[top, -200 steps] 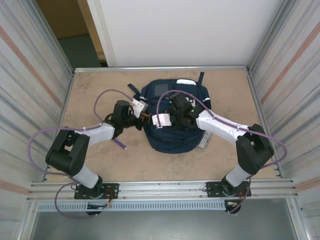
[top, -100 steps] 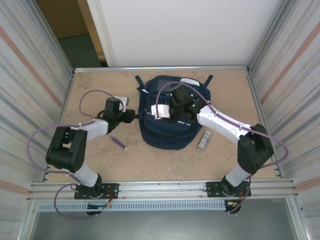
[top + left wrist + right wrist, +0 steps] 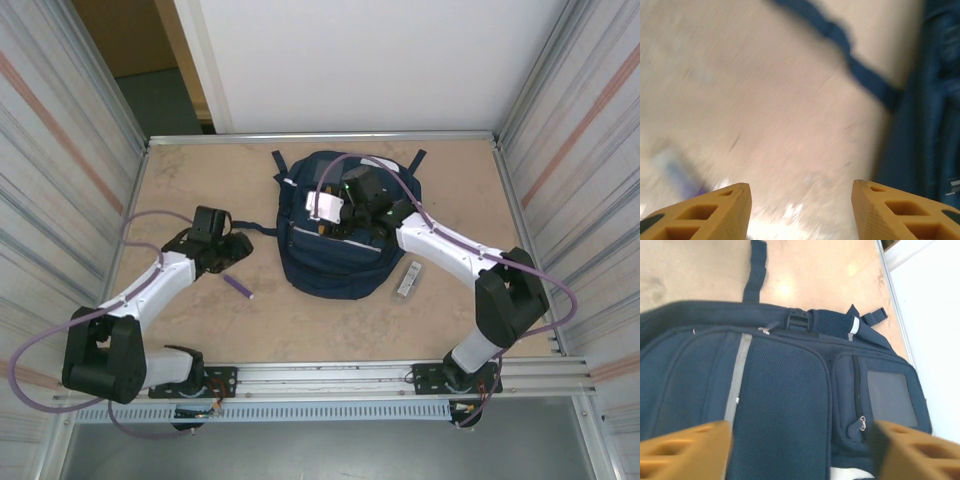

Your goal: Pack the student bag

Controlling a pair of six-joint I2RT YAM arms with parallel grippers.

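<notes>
Scanning left to right, you see: left claw (image 3: 800, 192), jaws apart and empty, over the left side of the desk (image 3: 200, 330) near a purple pen (image 3: 237, 287); backpack (image 3: 330, 268), centred toward the far edge; right claw (image 3: 800, 435) above it, jaws wide apart.

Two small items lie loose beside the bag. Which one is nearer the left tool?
The purple stick, left of the student bag, close to the left tool; the pale bar lies on the bag's right side.
</notes>
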